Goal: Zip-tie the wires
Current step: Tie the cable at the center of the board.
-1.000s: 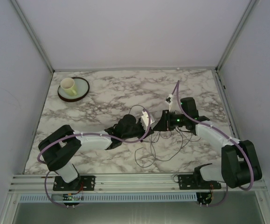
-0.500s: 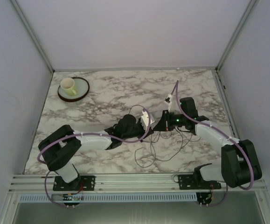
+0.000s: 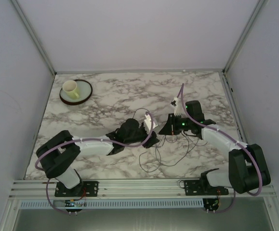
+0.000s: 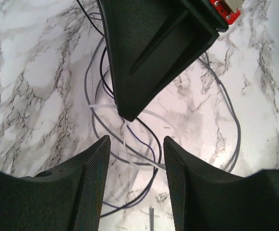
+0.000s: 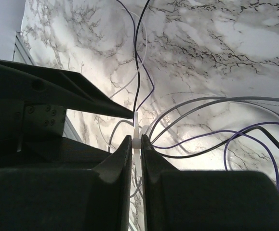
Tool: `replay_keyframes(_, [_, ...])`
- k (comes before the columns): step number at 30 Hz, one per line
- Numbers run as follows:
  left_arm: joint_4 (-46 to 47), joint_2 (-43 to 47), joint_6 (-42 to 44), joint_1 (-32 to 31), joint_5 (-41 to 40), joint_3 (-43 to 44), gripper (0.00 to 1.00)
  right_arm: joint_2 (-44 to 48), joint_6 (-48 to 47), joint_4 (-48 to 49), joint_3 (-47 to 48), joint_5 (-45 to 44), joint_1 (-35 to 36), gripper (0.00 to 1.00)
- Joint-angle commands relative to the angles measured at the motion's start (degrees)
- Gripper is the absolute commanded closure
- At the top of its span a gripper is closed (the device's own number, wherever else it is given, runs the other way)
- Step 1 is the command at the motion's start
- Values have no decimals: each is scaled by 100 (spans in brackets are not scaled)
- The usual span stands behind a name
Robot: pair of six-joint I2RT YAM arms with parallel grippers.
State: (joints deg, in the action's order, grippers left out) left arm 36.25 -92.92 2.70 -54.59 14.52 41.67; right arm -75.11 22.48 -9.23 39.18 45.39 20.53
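Faintly, zip tie (image 5: 136, 123) in right gripper (image 5: 136, 140)

My overhead view is evenly lit and soft, with faint shadows. On both wrist views I get glare off the counter (image 4: 192, 96) and a dark, blurred foreground.

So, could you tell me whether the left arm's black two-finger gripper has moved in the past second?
Yes. In the top view the left gripper has edged slightly toward the round green plate at far left, and its fingers have opened.
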Motion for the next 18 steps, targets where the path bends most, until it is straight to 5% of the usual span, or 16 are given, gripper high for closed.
replay_keyframes(1, [-219,595,-146,87,17,-159,50,137,-59,-19,154,-161,56,100])
replay_keyframes(7, [-244,1182,-1070,496,-103,-352,49,193,-68,-18,120,-212,104,100])
replay_keyframes(18, [882,755,-4605,1062,-28,-61,53,272,-122,-22,116,-333,189,100])
